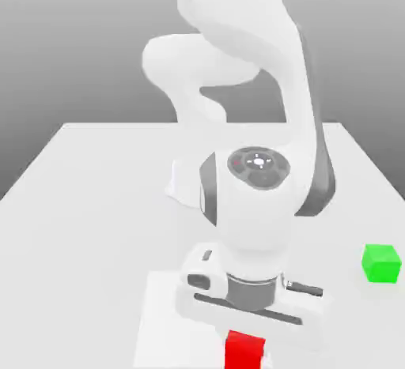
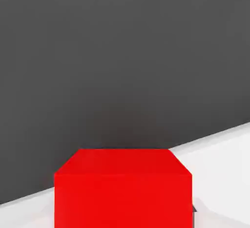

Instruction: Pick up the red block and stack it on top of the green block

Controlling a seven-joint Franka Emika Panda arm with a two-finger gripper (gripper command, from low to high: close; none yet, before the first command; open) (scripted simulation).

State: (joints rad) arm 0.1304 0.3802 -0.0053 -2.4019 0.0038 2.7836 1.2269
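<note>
Arm: white jointed robot arm (image 1: 261,122), bent forward and down over the near part of the white flat counter (image 1: 95,201) in the exterior view.
Claw: two-finger claw (image 1: 244,336) pointing down at the near edge of the counter, closed on the red cube-shaped block (image 1: 243,350).
Red block: directly under the hand, between the fingers; its top face and one side face show in the hand view (image 2: 122,188). Whether it rests on the counter or is raised cannot be told.
Green block: green cube-shaped block (image 1: 381,263) on the counter toward the exterior view's right, well apart from the red block and the claw, untouched.
Stack: not yet made.
</note>
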